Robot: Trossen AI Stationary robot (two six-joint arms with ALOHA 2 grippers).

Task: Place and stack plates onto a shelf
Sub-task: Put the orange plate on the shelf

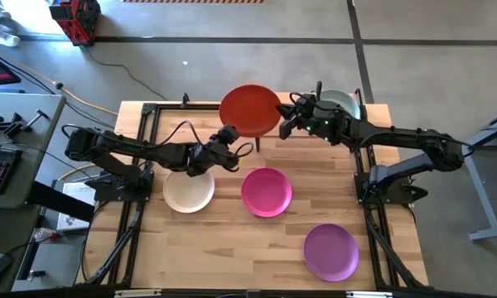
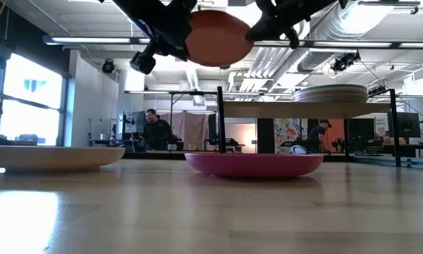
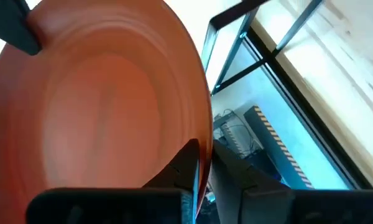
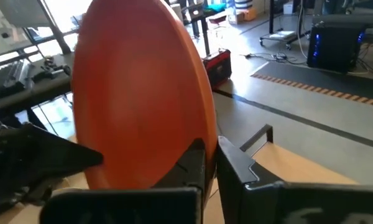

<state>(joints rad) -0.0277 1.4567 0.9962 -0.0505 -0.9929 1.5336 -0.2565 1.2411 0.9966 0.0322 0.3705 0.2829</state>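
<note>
An orange-red plate [image 1: 250, 109] hangs high above the table's far middle, held from both sides. My left gripper [image 1: 234, 142] is shut on its near-left rim and my right gripper [image 1: 284, 122] on its right rim. In the low view the orange-red plate [image 2: 218, 37] shows from below, between the two grippers. The shelf [image 2: 268, 109] stands at the far right on thin black posts and carries a stack of plates [image 2: 329, 93], the top one pale green [image 1: 343, 103]. Three plates lie flat on the tabletop: a cream plate [image 1: 189, 190], a magenta plate [image 1: 267, 191] and a purple plate [image 1: 330, 251]. My left gripper pinches the plate's rim [image 3: 202, 146] between its two fingers, one on the upper face and one on the underside. It reaches in about level from the table's left and near side. The plate is lifted clear of table and shelf. My right gripper pinches the opposite rim [image 4: 206, 134] between its two fingers, one finger [image 4: 189, 165] against each face. It comes about level from the table's right side. The plate hangs between both grippers, clear of everything.
A shelf post [image 2: 221, 120] stands just below the held plate. The magenta plate [image 2: 254, 164] lies near the table's middle and the cream plate [image 2: 53, 156] to its left. People stand in the room far behind the table.
</note>
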